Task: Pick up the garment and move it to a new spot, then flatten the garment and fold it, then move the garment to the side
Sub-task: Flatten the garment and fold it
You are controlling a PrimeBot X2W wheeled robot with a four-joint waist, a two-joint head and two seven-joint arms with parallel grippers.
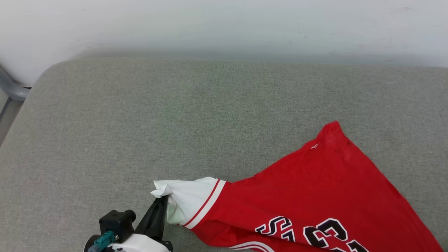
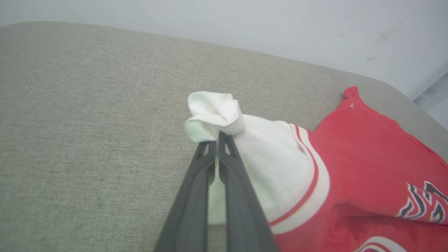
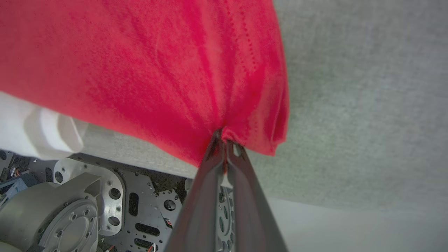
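Observation:
The garment (image 1: 315,189), a red jersey with white sleeves, striped trim and black white-outlined print, stretches across the lower right of the grey cushioned surface (image 1: 175,115). My left gripper (image 1: 161,200) is shut on the bunched end of its white sleeve (image 2: 213,115), lifting it a little. In the left wrist view the two dark fingers (image 2: 196,196) pinch that sleeve at their tips, at the left gripper (image 2: 217,137). My right gripper (image 3: 224,138) is shut on a gathered fold of the garment's red fabric (image 3: 157,70), which hangs taut above the surface.
A pale wall (image 1: 224,24) runs along the far edge of the surface. A grey metal frame (image 1: 12,91) stands at the left corner. The robot's metal base (image 3: 87,206) shows below the garment in the right wrist view. Bare surface lies to the left and far side.

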